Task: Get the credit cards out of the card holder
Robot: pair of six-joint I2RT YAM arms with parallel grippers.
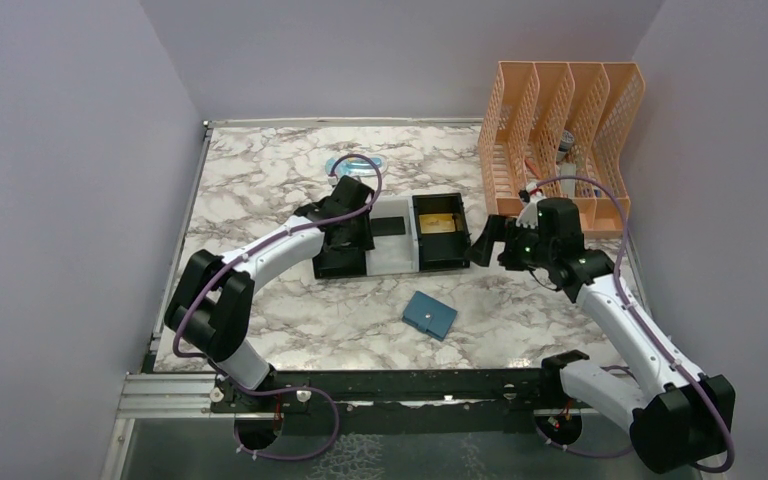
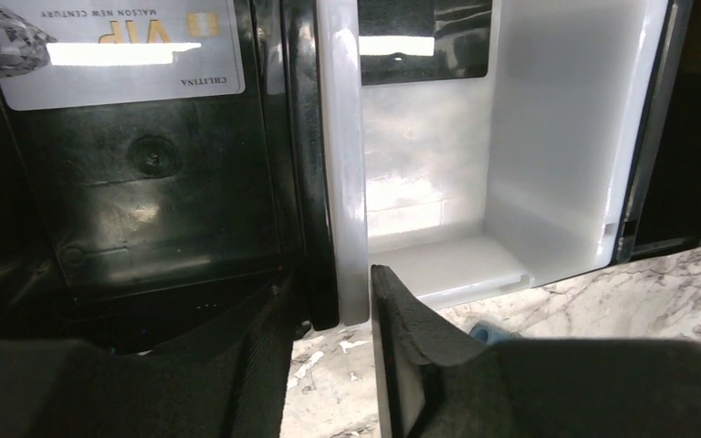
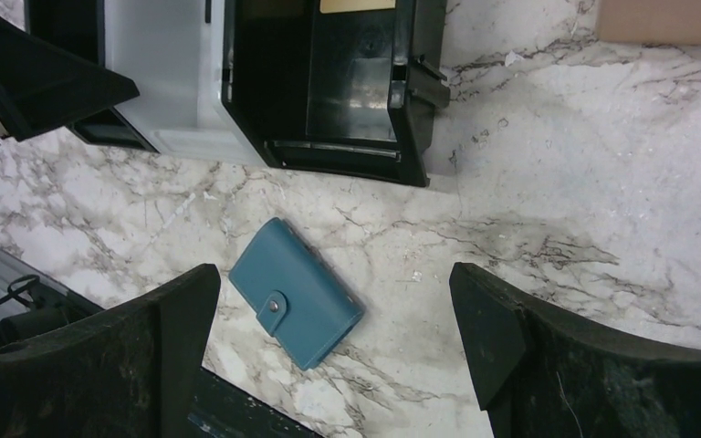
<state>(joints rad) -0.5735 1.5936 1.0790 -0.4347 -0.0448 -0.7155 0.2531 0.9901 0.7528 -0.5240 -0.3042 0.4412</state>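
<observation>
On the marble table (image 1: 290, 190), the teal card holder (image 3: 295, 292) lies flat and shut, its snap facing up. It sits in front of the three-compartment tray (image 1: 392, 262) and is apart from both of my arms.

My right fingers (image 3: 333, 278) are spread as wide as they go and hold nothing. They hang above the table beside the tray's right end, and the wrist view looks down past them onto the card holder.

My left fingers (image 2: 333, 292) are close together over the tray's left part. Its dividing wall (image 2: 342, 182), between the left black compartment and the white middle one, shows in the narrow gap between them. I cannot tell whether they press that wall or only straddle it.

A silver card (image 2: 119, 46) lies in the left black compartment, a dark card (image 2: 424, 41) in the white one, and a gold card (image 1: 438, 222) in the right black one.
</observation>
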